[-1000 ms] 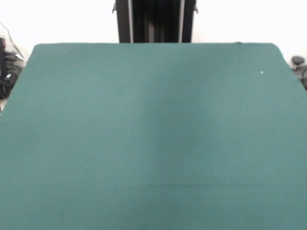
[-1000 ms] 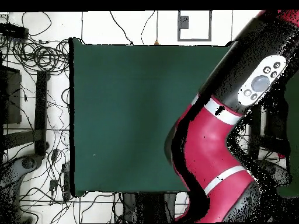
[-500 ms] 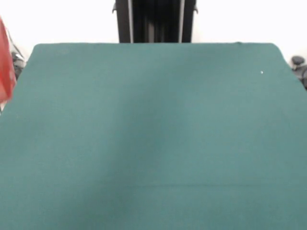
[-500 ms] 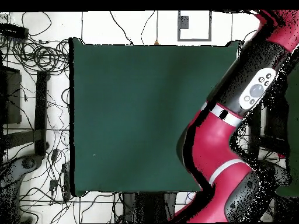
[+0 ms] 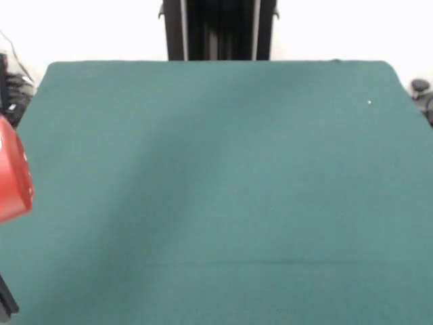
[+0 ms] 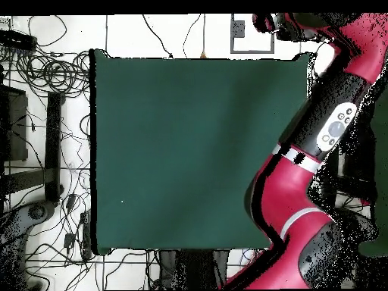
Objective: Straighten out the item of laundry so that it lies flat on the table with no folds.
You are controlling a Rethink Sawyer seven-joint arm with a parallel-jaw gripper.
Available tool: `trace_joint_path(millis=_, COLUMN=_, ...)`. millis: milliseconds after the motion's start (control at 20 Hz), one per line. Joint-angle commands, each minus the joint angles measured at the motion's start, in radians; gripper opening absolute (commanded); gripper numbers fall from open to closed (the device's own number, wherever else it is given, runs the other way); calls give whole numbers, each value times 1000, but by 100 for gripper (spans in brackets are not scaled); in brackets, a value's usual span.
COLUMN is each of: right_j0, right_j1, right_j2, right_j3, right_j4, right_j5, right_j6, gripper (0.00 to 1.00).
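Observation:
The table [image 5: 216, 169] is covered in plain dark green cloth, and the overhead view shows it [image 6: 182, 151] the same way. No item of laundry shows in either view; it is hidden or out of view. My red and black arm [image 6: 303, 189] runs along the table's right side in the overhead view. Its dark end with the gripper [image 6: 270, 23] sits past the table's top right corner, off the cloth. In the front view only a red link of the arm [image 5: 12, 179] and, below it, a dark part of the gripper show at the left edge.
The black pedestal [image 5: 218, 30] stands behind the table's far edge. Tangled cables [image 6: 45, 76] and dark gear lie on the floor left of the table in the overhead view. A tiny white speck [image 5: 369, 103] lies on the cloth.
In the overhead view the arm has swung off the table's right part and stretched toward the top right corner. In the front view a red link has come in at the left edge and dropped lower.

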Motion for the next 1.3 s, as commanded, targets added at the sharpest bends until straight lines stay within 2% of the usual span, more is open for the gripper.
trace_joint_path(millis=50, right_j0=35, right_j1=7, right_j2=-202, right_j3=22, right_j4=68, right_j5=-116, right_j6=184, gripper=0)
trace_joint_path(millis=200, right_j0=46, right_j1=-5, right_j2=-214, right_j3=6, right_j4=82, right_j5=-113, right_j6=176, gripper=0)
trace_joint_path(millis=250, right_j0=67, right_j1=-27, right_j2=-213, right_j3=-21, right_j4=43, right_j5=-78, right_j6=119, gripper=0)
trace_joint_path(millis=550, right_j0=82, right_j1=-25, right_j2=-189, right_j3=-42, right_j4=97, right_j5=-76, right_j6=135, gripper=0)
trace_joint_path(millis=700, right_j0=98, right_j1=-34, right_j2=-192, right_j3=-54, right_j4=108, right_j5=-2, right_j6=183, gripper=0)
trace_joint_path(millis=900, right_j0=85, right_j1=-68, right_j2=-266, right_j3=30, right_j4=154, right_j5=-121, right_j6=202, gripper=0)
trace_joint_path(millis=1000, right_j0=74, right_j1=-104, right_j2=-334, right_j3=94, right_j4=181, right_j5=-101, right_j6=277, gripper=0)
trace_joint_path(millis=1150, right_j0=83, right_j1=-106, right_j2=-374, right_j3=142, right_j4=269, right_j5=-3, right_j6=359, gripper=0)
trace_joint_path(millis=1300, right_j0=92, right_j1=-162, right_j2=-456, right_j3=209, right_j4=329, right_j5=50, right_j6=485, gripper=0)
